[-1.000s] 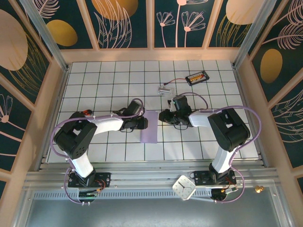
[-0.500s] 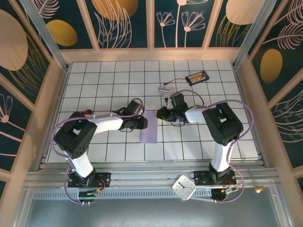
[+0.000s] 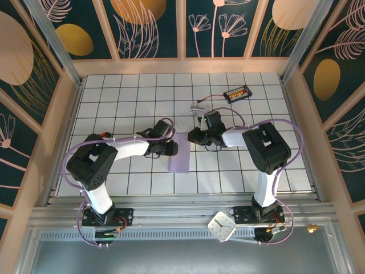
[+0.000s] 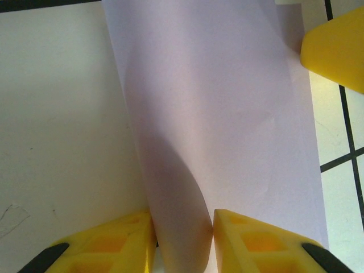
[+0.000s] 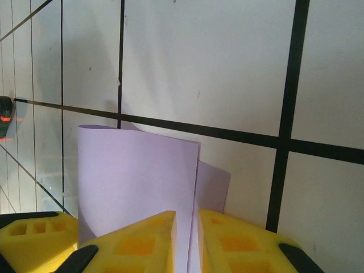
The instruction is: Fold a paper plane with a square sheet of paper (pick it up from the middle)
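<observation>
The square sheet of paper [image 3: 180,154] is lavender and lies doubled over into a narrow strip on the white tiles; a paper plane is out of view. My left gripper [image 3: 173,148] comes in from the left and is shut on the rounded fold of the sheet [image 4: 216,114], which bulges between its yellow fingers [image 4: 131,239]. At the strip's far right corner, my right gripper [image 3: 192,137] is partly open around the free edge of the sheet [image 5: 136,176]; the edge runs straight between its fingers [image 5: 239,239]. The two grippers, left [image 4: 183,223] and right [image 5: 186,219], sit close together.
A small clear plastic piece with a wire [image 3: 198,107] lies just behind the right gripper, and a black box with orange parts [image 3: 236,93] sits further back. A white clock-like square [image 3: 221,226] rests on the front rail. Wooden walls ring the tiled table [image 3: 114,103].
My right arm has swung left and its gripper has slid a little left onto the sheet's far corner. The left arm and the sheet have stayed put.
</observation>
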